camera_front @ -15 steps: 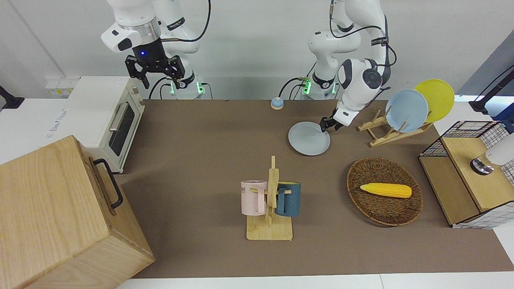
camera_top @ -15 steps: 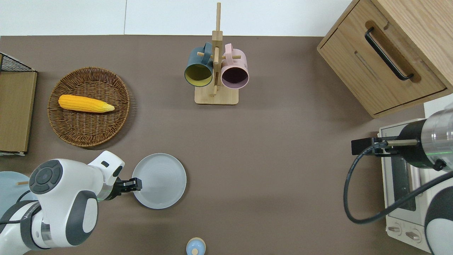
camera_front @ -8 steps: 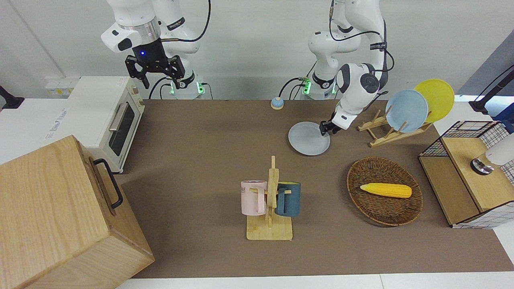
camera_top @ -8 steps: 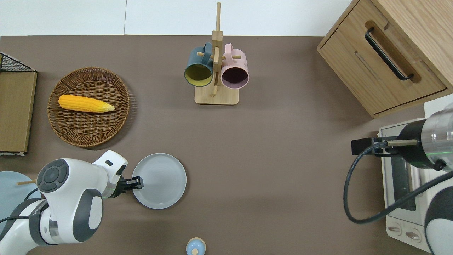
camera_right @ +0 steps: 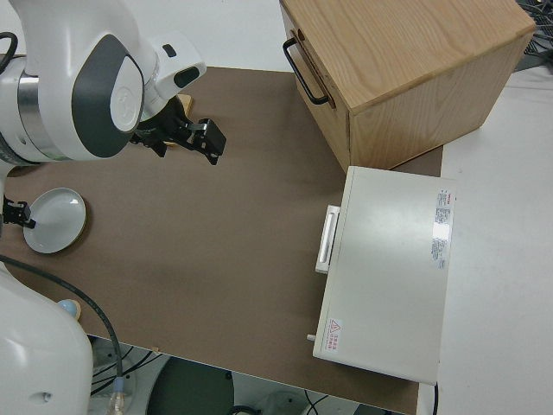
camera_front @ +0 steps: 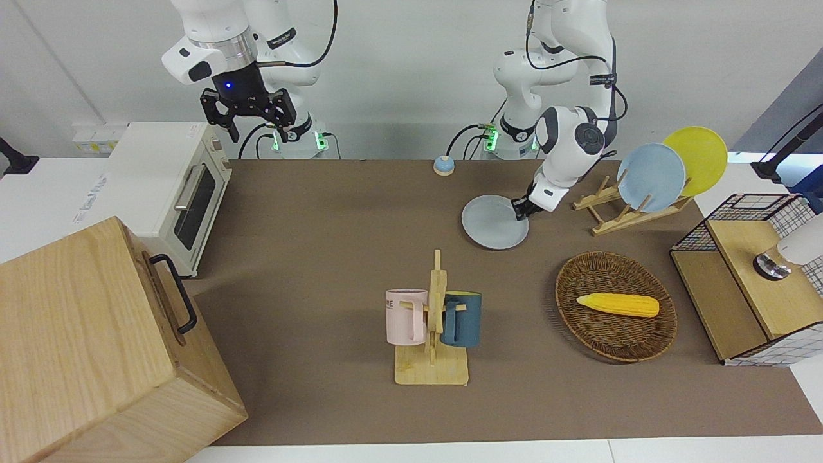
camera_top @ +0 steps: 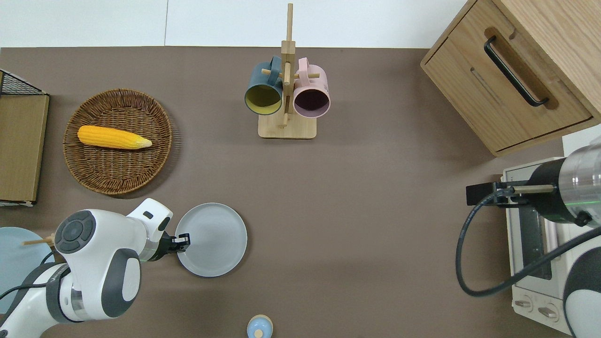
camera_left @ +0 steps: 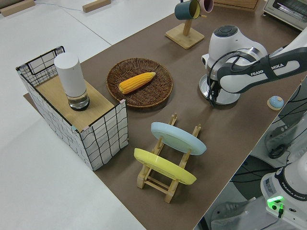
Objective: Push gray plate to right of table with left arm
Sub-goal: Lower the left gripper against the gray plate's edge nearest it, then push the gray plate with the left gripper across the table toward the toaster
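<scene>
Touching one gray plate point(camera_top: 213, 239): left arm point(camera_top: 101, 263).

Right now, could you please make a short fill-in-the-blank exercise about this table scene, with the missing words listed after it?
1. The left gripper is at the rim of the ____ plate.
2. The wicker basket holds one ear of ____.
3. On the wooden mug stand hang a dark blue mug and a ____ mug.
4. In the wooden plate rack stand a sky-blue plate and a ____ plate.

Missing words: gray; corn; pink; yellow
</scene>
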